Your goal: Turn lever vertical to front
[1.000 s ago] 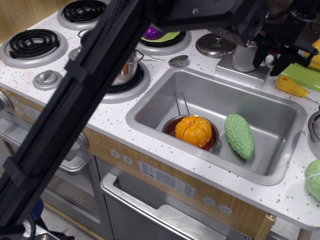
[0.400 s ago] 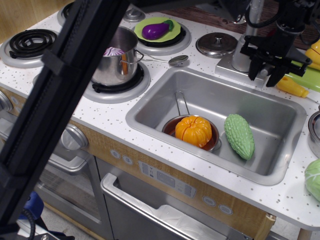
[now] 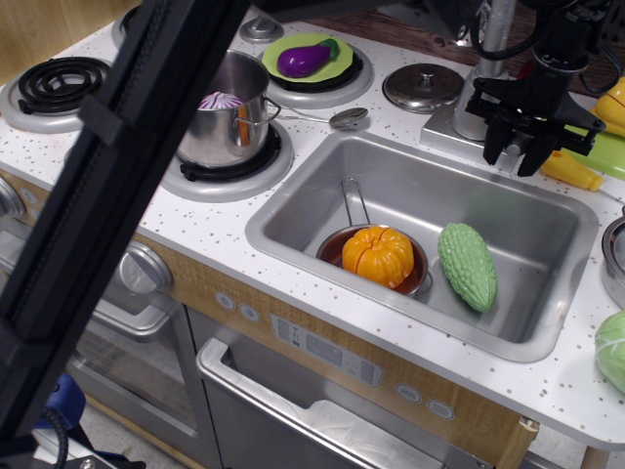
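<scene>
Black end effector (image 3: 516, 156) in the upper right of the frame, pointing down at the back edge of the sink (image 3: 322, 210), fingers a little apart with nothing clearly between them. Can't tell for sure if anything is held. Lever (image 3: 510, 125) hard to see, mostly hidden behind the black fingers, on the grey faucet base (image 3: 451, 125) beside the tall silver faucet column (image 3: 494, 39). Down in the sink, an orange pumpkin (image 3: 378, 254) sitting in a small pan (image 3: 349, 210), and a bumpy green gourd (image 3: 467, 265) lying just to its right. Upper middle, a shiny pot (image 3: 227, 115) on a burner and a purple eggplant (image 3: 305, 59) on a green plate (image 3: 337, 66). Round lid (image 3: 422, 86) on the white speckled counter (image 3: 220, 234) near the faucet. Yellow thing (image 3: 571, 170) at the right edge, beside the fingers. Big black arm (image 3: 127, 156) across the left side of the frame.
</scene>
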{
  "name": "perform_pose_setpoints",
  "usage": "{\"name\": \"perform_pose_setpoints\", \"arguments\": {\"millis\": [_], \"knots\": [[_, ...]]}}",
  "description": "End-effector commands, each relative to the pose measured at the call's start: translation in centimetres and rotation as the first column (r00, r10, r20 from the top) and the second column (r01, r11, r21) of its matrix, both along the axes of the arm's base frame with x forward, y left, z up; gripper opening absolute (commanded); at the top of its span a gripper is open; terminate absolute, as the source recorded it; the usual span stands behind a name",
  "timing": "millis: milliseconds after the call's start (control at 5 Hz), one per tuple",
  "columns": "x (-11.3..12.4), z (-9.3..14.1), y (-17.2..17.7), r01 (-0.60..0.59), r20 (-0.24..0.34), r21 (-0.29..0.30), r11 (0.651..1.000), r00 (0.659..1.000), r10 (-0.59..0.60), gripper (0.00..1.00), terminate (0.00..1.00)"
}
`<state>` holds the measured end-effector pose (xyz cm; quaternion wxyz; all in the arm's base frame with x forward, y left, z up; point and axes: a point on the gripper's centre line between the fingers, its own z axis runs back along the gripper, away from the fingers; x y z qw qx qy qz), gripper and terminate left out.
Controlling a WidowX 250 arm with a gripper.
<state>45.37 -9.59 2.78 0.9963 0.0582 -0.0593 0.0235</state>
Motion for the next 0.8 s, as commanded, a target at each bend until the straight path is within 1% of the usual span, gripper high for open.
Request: {"name": "perform_pose_setpoints", "arguments": {"millis": [0,400,600], "knots": [[0.98,3.0,1.27,-0.015,0.034,-0.017,1.0,0.999,0.015,1.0,0.0],[0.98,3.0,1.27,-0.015,0.034,-0.017,1.0,0.999,0.015,1.0,0.0],[0.98,3.0,1.27,-0.015,0.034,-0.017,1.0,0.999,0.015,1.0,1.0]]}}
